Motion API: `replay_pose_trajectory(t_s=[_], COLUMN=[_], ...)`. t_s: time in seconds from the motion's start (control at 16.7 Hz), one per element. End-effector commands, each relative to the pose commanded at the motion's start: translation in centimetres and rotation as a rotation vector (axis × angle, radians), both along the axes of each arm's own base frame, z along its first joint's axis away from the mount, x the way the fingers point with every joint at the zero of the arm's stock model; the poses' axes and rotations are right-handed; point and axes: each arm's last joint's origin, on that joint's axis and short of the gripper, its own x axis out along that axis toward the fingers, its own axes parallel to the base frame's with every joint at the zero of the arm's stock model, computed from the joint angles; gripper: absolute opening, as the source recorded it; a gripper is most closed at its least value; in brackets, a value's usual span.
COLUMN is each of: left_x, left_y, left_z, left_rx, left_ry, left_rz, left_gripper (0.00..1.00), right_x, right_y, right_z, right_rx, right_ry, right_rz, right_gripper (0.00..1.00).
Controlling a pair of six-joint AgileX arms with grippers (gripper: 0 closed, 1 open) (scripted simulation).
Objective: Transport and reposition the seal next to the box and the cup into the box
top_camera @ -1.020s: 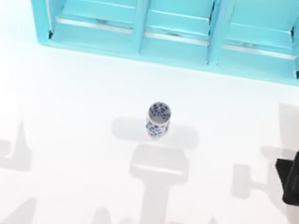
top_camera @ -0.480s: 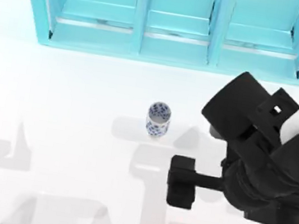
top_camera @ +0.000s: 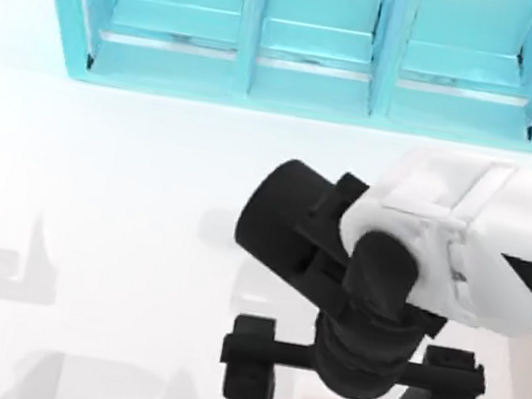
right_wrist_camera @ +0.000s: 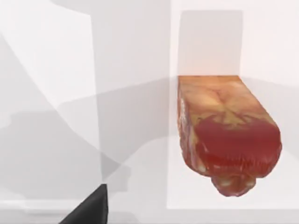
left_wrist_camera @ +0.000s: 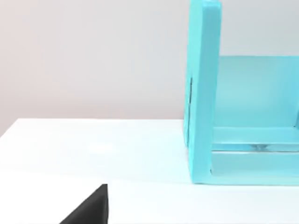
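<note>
- The turquoise shelf unit stands on the white table, reaching from the middle of the picture to its edge.
- Its near side panel is a thick upright board, seen almost edge-on and rising close to the top of the picture.
- Beyond that panel an open compartment shows a flat back wall and a low floor board with a pale strip along its front.
- A plain, pale grey-pink wall rises behind the table.
- A dark, wedge-shaped piece of the left end effector juts in at the picture's lower edge, above the table surface.
</note>
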Motion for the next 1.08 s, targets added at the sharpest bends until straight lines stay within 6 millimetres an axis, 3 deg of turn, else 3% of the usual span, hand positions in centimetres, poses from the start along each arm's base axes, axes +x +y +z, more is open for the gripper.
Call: replay_pose_trajectory(t_s=[0.36, 0.84, 1.08], left_x=[0.0, 0.0, 0.0], left_y=[0.0, 0.0, 0.0], left_z=[0.0, 0.0, 0.0], left_rx=[0.0, 0.0, 0.0], left_ry=[0.0, 0.0, 0.0], left_rz=[0.0, 0.0, 0.0], left_gripper=[1.0, 1.0, 1.0], right_x=[0.1, 0.1, 0.0], right_y=[-0.1, 0.0, 0.0], right_z=[-0.5, -7.6, -8.0], right_rx=[-0.001, 0.003, 0.0], right_ry=[0.001, -0.002, 0.0], right_rz=[-0.001, 0.0, 0.0], right_gripper=[1.0, 1.0, 1.0])
